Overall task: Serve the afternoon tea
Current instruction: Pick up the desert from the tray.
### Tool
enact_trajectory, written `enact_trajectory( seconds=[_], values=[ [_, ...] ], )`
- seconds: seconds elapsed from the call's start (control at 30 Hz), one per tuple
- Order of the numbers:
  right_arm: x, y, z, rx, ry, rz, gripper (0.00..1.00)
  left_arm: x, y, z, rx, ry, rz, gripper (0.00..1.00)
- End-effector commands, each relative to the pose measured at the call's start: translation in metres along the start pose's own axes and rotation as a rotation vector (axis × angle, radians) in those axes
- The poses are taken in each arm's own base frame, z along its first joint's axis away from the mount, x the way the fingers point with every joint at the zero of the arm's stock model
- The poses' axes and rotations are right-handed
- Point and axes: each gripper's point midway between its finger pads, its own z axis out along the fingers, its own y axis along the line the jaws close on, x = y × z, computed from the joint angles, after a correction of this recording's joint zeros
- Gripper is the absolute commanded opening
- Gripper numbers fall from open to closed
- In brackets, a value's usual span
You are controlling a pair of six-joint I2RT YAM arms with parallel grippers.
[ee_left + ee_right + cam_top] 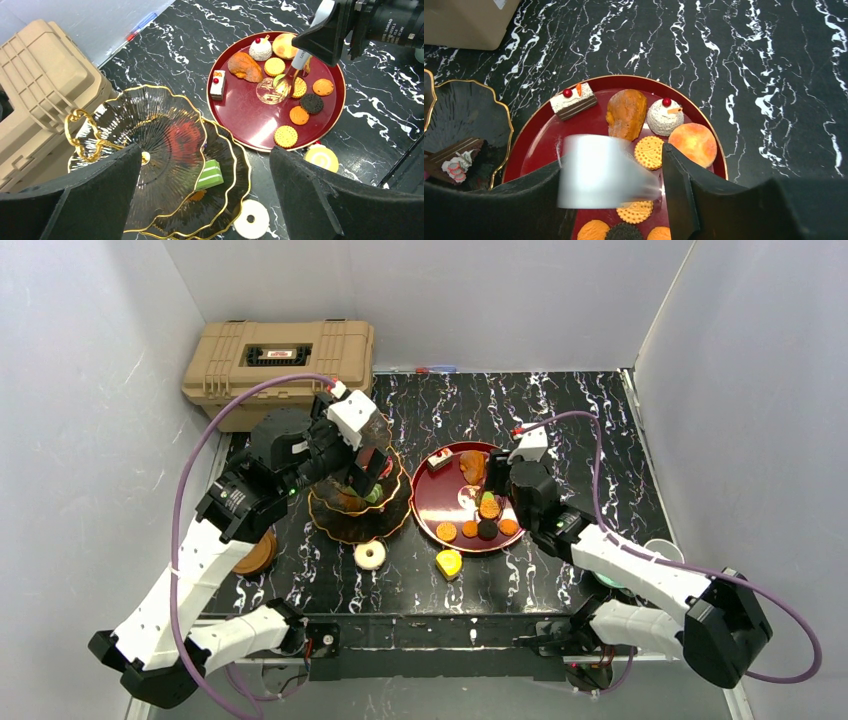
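The dark three-tier stand [345, 525] with gold rims stands left of the red tray [430, 510] of sweets. My left gripper [365, 472] hangs open and empty above the stand [150, 120]. A green-and-white cake [212, 174] lies on a lower tier. My right gripper [490, 502] is low over the tray's biscuits. In the right wrist view [613, 157] a blurred whitish tool [599, 175] spans its fingers. What the tool's tip touches is unclear. A brown cake [456, 157] sits on the stand's lower tier.
A white donut [370, 555] and a yellow roll cake [449, 563] lie on the table in front of the stand and tray. A brown saucer [255, 555] is at the left and cups [665, 550] are at the right. The tan case [280, 365] stands at the back left.
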Motion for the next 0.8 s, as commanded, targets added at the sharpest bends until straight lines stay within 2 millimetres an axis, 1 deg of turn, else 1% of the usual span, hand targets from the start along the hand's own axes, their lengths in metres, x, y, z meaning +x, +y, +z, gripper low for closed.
enact_trajectory(
  seconds=[0.0,0.1,0.2,0.27,0.33,0.4,0.5,0.57,0.63,0.67,0.77],
  values=[
    [-0.017,0.014,0.009,-0.054,-0.062,0.074,0.62,-0.011,0.01,-0.008,-0.033,0.0,-0.024,0.98],
    [-0.011,0.013,0.013,-0.049,-0.047,0.064,0.63,-0.012,0.017,-0.009,-0.062,0.012,-0.027,0.98],
    [-0.007,0.011,0.013,-0.042,-0.039,0.054,0.63,-0.014,0.019,-0.011,-0.071,0.013,-0.033,0.98],
    [-0.004,0.01,0.013,-0.044,-0.033,0.05,0.6,-0.015,0.02,-0.013,-0.076,0.005,-0.033,0.98],
    [0.0,0.01,0.012,-0.047,-0.02,0.039,0.56,-0.015,0.022,-0.013,-0.081,0.006,-0.031,0.98],
    [0.005,0.008,0.011,-0.042,-0.002,0.027,0.49,-0.016,0.023,-0.014,-0.086,0.003,-0.032,0.98],
    [0.006,0.006,0.008,-0.043,0.006,0.016,0.38,-0.017,0.024,-0.014,-0.09,-0.001,-0.029,0.98],
    [0.002,0.005,0.005,-0.047,-0.007,0.012,0.34,-0.017,0.025,-0.014,-0.091,0.003,-0.03,0.98],
    [-0.007,0.005,0.002,-0.05,-0.025,0.003,0.28,-0.017,0.025,-0.015,-0.093,0.006,-0.032,0.98],
    [-0.012,0.005,0.001,-0.053,-0.032,-0.001,0.26,-0.016,0.029,-0.016,-0.115,0.015,-0.035,0.98],
    [-0.032,0.01,-0.002,-0.072,-0.052,-0.022,0.23,-0.018,0.034,-0.019,-0.137,0.03,-0.05,0.98]
  ],
)
